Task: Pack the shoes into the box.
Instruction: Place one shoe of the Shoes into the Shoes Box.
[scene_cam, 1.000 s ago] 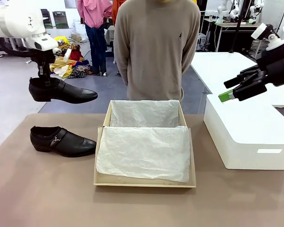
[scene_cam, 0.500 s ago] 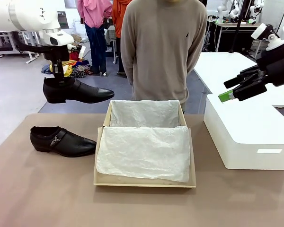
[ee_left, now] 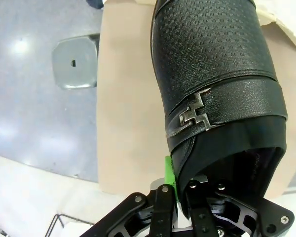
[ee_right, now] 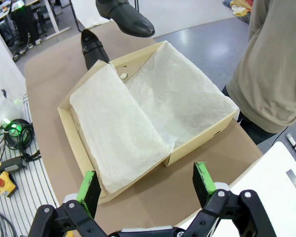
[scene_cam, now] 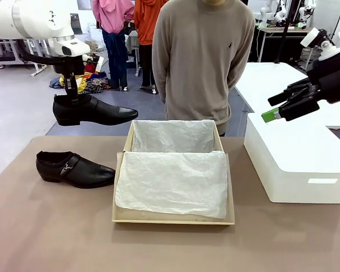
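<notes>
The left pincer (scene_cam: pixel 72 90) is pressed onto the heel rim of one shoe (scene_cam: pixel 93 111), held aloft left of the tissue-lined box (scene_cam: pixel 174 218), while the other shoe (scene_cam: pixel 73 168) lies on the desk (scene_cam: pixel 45 226) beside that box and the right pincer (scene_cam: pixel 275 107) hangs spread near the white box (scene_cam: pixel 297 164).

bright even light, soft shadows, wrist views distorted.

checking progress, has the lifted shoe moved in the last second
Yes. The lifted shoe, held by the left gripper, has shifted right, its toe now nearer the box.
</notes>
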Controlling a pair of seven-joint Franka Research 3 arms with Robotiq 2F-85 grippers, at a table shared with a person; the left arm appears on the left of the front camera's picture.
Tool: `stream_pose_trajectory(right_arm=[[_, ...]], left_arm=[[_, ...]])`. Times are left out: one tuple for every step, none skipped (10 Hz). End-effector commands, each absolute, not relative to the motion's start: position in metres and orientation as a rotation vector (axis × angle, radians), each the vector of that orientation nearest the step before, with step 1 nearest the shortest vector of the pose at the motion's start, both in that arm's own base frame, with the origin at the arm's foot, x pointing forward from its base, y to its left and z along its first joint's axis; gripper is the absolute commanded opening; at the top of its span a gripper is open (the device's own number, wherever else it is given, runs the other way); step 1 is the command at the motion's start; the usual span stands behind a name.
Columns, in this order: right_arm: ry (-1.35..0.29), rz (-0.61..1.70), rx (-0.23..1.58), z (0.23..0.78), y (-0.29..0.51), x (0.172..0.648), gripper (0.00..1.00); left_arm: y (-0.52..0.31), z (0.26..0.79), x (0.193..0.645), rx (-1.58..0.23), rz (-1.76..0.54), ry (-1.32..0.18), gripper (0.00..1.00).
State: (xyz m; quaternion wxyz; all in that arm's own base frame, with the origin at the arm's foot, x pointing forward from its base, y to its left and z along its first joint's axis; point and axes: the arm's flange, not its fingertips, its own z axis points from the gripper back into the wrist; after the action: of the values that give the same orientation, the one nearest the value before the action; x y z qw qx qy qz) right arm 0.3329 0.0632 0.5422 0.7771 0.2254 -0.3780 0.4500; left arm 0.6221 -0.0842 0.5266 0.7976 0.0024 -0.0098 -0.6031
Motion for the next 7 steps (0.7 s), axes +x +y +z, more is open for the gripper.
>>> stream_pose_trajectory(right_arm=[[-0.839, 0.997, 0.501, 0.542, 0.062, 0.337, 1.00], [-0.839, 0.997, 0.501, 0.542, 0.062, 0.337, 1.00], [-0.839, 0.997, 0.501, 0.542, 0.062, 0.337, 1.00], [-0.839, 0.997, 0.501, 0.542, 0.062, 0.337, 1.00], [-0.839, 0.997, 0.501, 0.542, 0.062, 0.337, 1.00], [-0.839, 0.997, 0.501, 0.542, 0.062, 0.337, 1.00], [-0.839, 0.997, 0.501, 0.542, 0.062, 0.337, 1.00]], left_arm=[[-0.083, 0.533, 0.623, 0.012, -1.309, -0.032, 0.00], [-0.083, 0.533, 0.623, 0.012, -1.309, -0.032, 0.00], [-0.084, 0.526, 0.622, 0.005, -1.295, -0.021, 0.00], [-0.099, 0.533, 0.621, -0.004, -1.310, -0.033, 0.00], [-0.121, 0.544, 0.619, 0.007, -1.316, -0.018, 0.00], [-0.142, 0.552, 0.616, -0.005, -1.333, 0.002, 0.00], [-0.157, 0.556, 0.614, -0.017, -1.336, 0.014, 0.00]])
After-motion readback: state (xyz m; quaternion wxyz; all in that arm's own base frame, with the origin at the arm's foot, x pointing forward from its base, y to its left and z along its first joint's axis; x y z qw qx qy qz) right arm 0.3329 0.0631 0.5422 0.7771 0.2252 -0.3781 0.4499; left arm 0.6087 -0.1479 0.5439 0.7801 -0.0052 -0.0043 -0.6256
